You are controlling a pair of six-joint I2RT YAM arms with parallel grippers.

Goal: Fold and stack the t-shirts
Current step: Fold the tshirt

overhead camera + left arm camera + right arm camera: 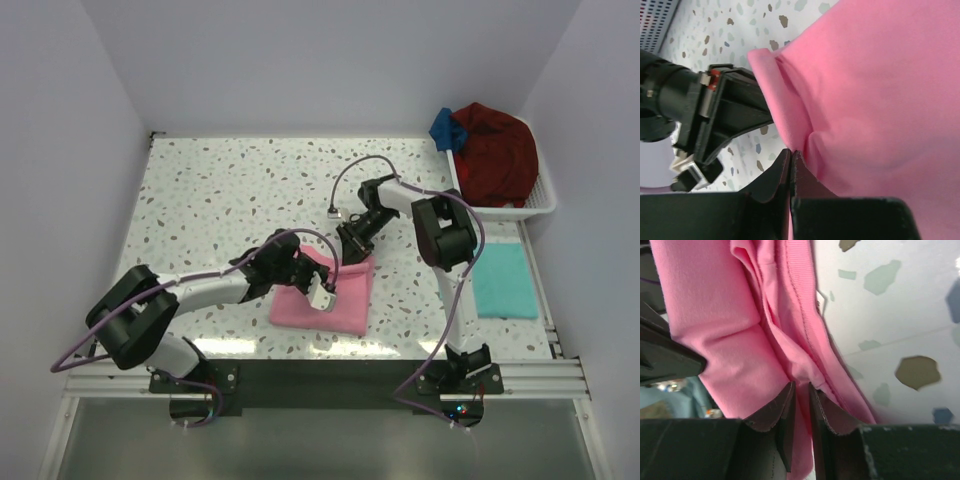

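Pink t-shirt (350, 300) is pinched by both grippers. Left gripper (791, 154): fingers pressed together on a thin fold. Right gripper (801, 390): fingers nearly closed on bunched hem. The garment lies part-folded near the middle of the speckled table (220, 190).

Risk: a shallow pinch may slip, or uneven pull may skew the fold.

A folded teal t-shirt (503, 282) lies to the right. A basket (548, 205) holds a dark red garment (495, 150). Plain walls enclose the space.

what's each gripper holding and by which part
Both pinch the pink t-shirt: the left gripper on a folded edge, the right gripper on its far edge.
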